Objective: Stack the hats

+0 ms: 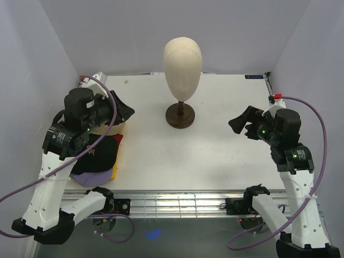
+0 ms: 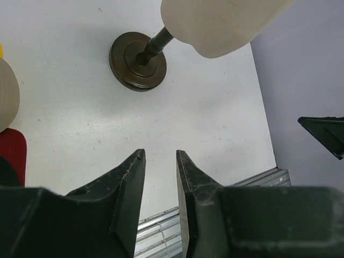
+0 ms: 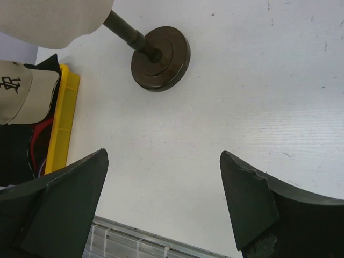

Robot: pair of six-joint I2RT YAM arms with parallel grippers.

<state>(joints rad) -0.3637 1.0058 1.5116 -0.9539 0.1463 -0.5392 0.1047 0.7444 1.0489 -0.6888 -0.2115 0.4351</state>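
Observation:
The hats lie in a pile at the left, partly hidden under my left arm. A black cap [image 1: 99, 153] is on top, with a lavender brim [image 1: 88, 179] and a red edge [image 1: 119, 141] showing below it, and a tan cap [image 1: 117, 128] behind. In the right wrist view I see the tan cap [image 3: 24, 91] with a dark logo, a red edge [image 3: 37, 134] and a black cap [image 3: 11, 156]. My left gripper [image 1: 129, 112] [image 2: 160, 153] hovers over the table beside the pile, jaws slightly apart and empty. My right gripper [image 1: 236, 124] [image 3: 164, 153] is wide open and empty at the right.
The cream mannequin head [image 1: 183, 62] stands on a dark round stand [image 1: 180, 115] at the table's middle back. A yellow tray [image 3: 64, 118] lies under the pile. Grey walls close in the left, back and right. A metal rail [image 1: 177, 201] runs along the near edge.

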